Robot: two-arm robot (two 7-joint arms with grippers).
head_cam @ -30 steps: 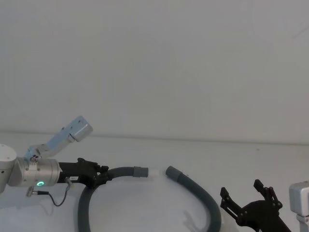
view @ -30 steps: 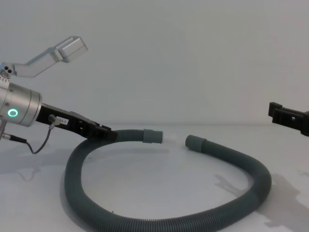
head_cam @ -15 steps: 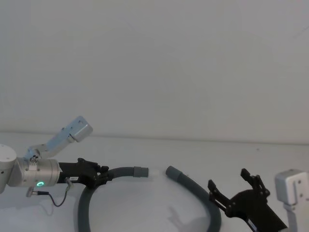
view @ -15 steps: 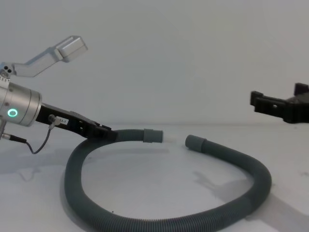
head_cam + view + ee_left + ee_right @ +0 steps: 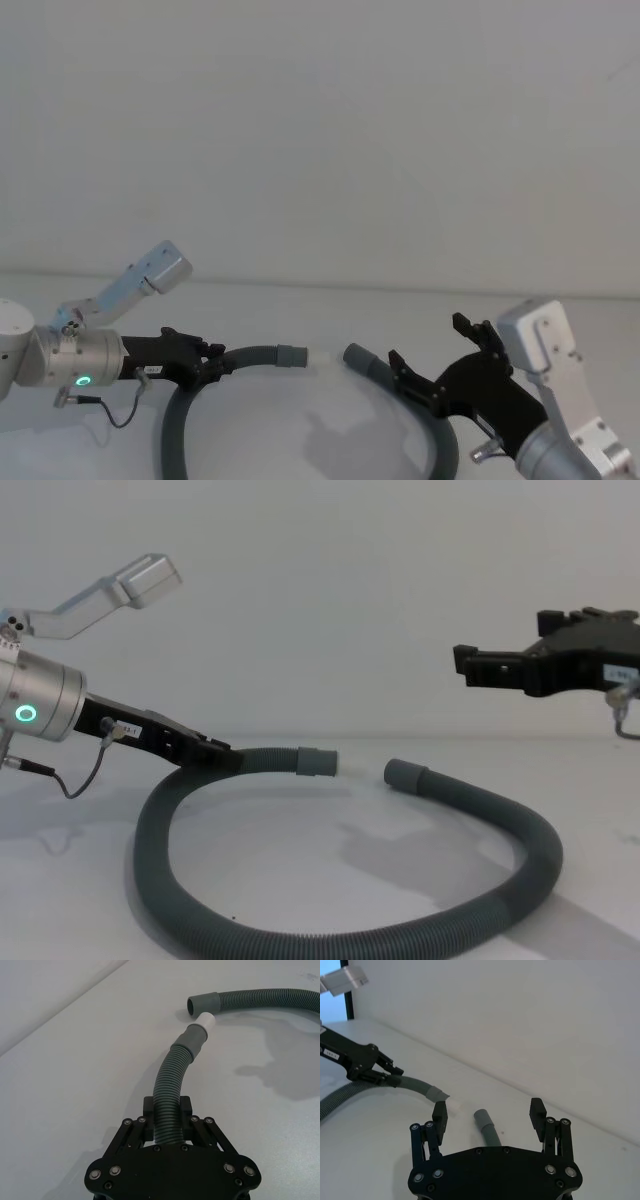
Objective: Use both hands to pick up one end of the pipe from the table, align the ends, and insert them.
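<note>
The dark grey corrugated pipe [image 5: 300, 942] lies looped on the white table [image 5: 300, 850]. My left gripper [image 5: 210, 365] [image 5: 222, 758] is shut on the pipe a short way behind its white-tipped end [image 5: 290, 355] [image 5: 197, 1035], holding that cuff just off the table. The plain end [image 5: 357, 356] [image 5: 405, 774] [image 5: 482, 1118] rests on the table, a small gap from the white tip. My right gripper [image 5: 428, 342] [image 5: 488, 1108] hangs open in the air above the pipe, just behind the plain cuff, with nothing between its fingers.
A thin black cable [image 5: 80, 780] droops from the left wrist near the table. A pale wall [image 5: 320, 140] rises behind the table's far edge. The pipe's loop [image 5: 175, 440] curves toward me between the two arms.
My right gripper has risen and swung left, from low at the right edge to above the pipe near the plain cuff. The left gripper and the pipe have stayed still.
</note>
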